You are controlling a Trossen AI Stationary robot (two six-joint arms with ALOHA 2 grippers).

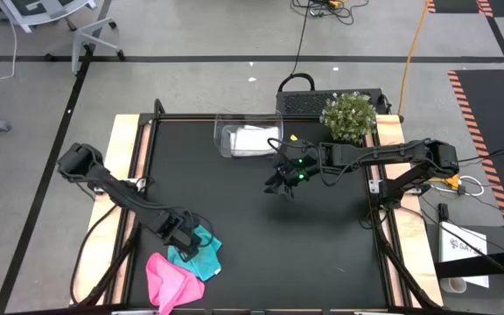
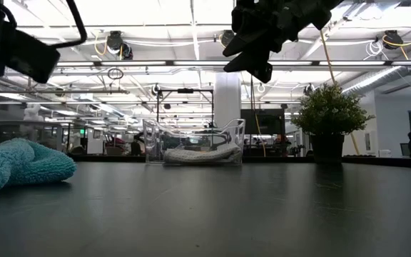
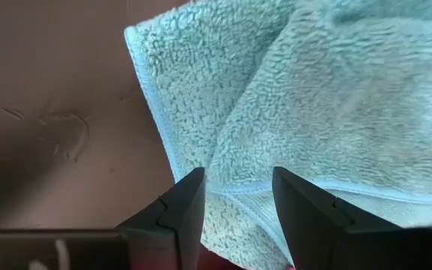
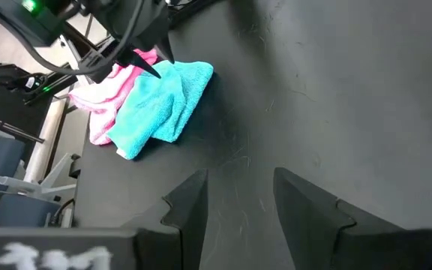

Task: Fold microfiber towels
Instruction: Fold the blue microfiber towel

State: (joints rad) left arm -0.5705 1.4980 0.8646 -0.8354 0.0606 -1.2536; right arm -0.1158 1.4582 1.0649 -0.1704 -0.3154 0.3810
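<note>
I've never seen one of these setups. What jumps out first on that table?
The bright cloths: a teal towel and a pink towel bunched at the table's near left edge, with the left gripper right over the teal one, fingers apart. At the far edge stands a clear tub holding a whitish towel, the right gripper hovering open nearby.

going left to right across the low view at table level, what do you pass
teal towel → clear plastic tub holding a pale towel → potted plant
</note>
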